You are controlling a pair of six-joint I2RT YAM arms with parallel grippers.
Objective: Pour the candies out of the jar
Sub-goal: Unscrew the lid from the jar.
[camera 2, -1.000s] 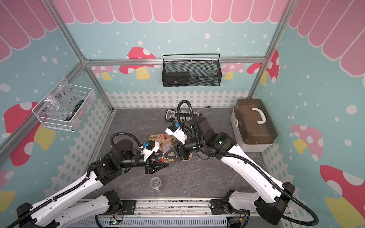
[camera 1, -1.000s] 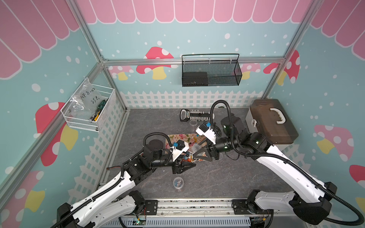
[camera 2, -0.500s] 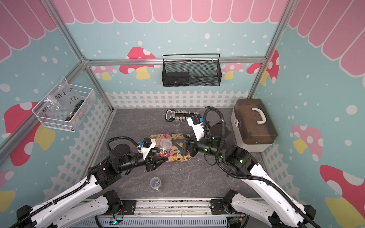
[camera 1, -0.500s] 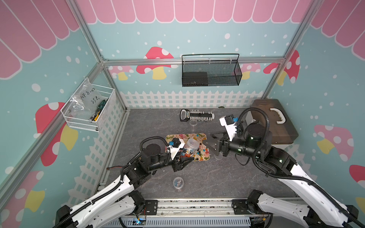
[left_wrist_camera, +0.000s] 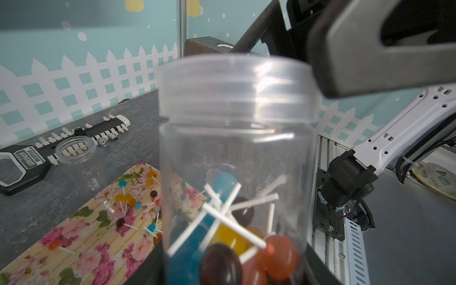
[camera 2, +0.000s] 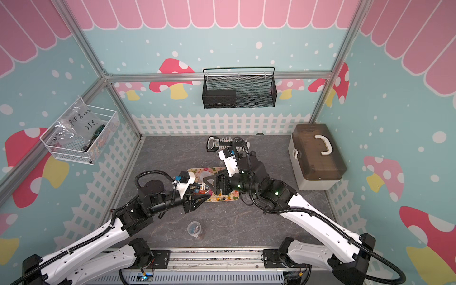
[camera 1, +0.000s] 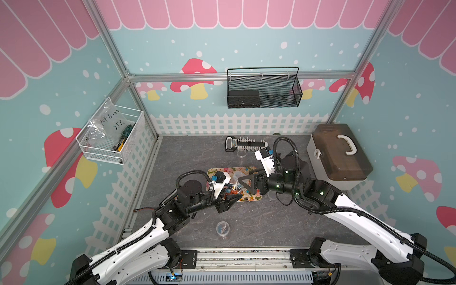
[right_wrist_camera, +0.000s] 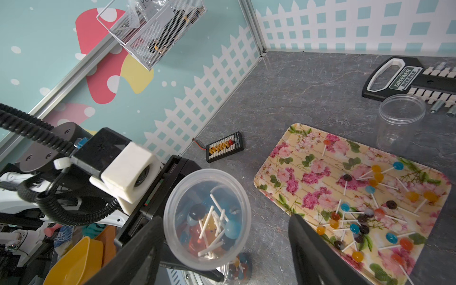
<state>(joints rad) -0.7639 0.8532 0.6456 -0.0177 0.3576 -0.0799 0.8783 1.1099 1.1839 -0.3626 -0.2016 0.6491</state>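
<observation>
Our left gripper [camera 1: 229, 198] pinches a clear ribbed plastic jar [left_wrist_camera: 237, 148] (glossy round candies [left_wrist_camera: 229, 234] inside). Beside it, our right gripper [right_wrist_camera: 225, 219] gapes wide.

Clear lidded jar [right_wrist_camera: 207, 219] held mouth-up off the worktop [right_wrist_camera: 296, 98], beside the floral tray [right_wrist_camera: 296, 158]; several lollipops [left_wrist_camera: 280, 254] heaped inside; many more lie scattered across the tray.

A black mesh basket [camera 1: 262, 91] hangs on the back wall [camera 1: 234, 44], a white wire basket [camera 1: 108, 142] on the side wall [camera 1: 44, 81]. A brown-lidded grey toolbox [camera 1: 338, 155] and black socket rail [camera 1: 243, 144] sit on the tabletop [camera 1: 259, 222].
</observation>
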